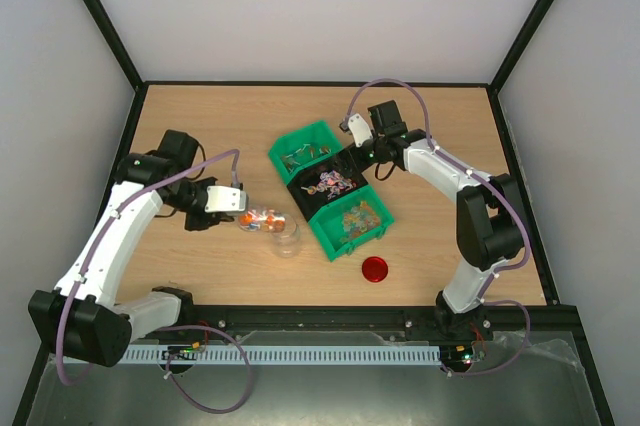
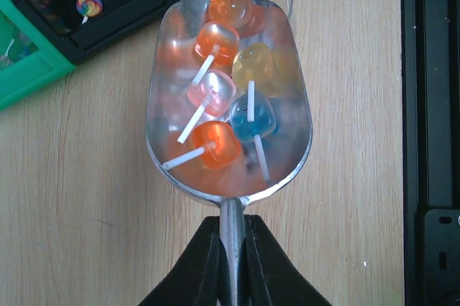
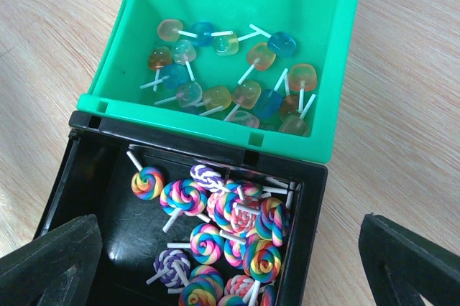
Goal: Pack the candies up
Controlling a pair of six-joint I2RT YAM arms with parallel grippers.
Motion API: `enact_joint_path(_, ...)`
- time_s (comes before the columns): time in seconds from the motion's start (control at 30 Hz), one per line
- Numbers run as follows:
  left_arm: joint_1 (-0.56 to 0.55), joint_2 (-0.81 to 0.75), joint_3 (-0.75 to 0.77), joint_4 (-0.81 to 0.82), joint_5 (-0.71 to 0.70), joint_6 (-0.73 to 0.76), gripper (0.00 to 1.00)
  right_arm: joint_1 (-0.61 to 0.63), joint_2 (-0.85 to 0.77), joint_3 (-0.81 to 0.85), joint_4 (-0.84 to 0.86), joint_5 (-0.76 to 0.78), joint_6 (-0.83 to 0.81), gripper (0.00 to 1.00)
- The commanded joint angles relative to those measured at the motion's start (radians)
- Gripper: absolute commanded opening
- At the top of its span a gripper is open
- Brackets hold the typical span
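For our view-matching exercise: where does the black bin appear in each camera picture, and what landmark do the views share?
Top external: the black bin sits near the picture's centre.
Left wrist: one corner of it shows at the top left.
Right wrist: it fills the lower centre.
Shared landmark: the swirl lollipops inside it.

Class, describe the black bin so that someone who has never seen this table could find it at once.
On the wooden table, three bins sit in a diagonal row near the middle. The black bin is the middle one, with a green bin at each end. It alone holds rainbow swirl lollipops.
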Motion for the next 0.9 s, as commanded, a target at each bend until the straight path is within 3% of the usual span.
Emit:
enact_joint_path(0.0, -0.007, 0.010, 0.042, -0.003, -0.010, -0.018, 0.02, -0.002, -0.030, -0.006, -0.002, -0.008, 0.006, 0.99)
enact_joint_path(0.87, -0.055, 0.028, 0.088, -0.045, -0.082, -0.001, 0.02, -0.002, -0.022, -0.013, 0.007, -0.012, 0.013, 0.99)
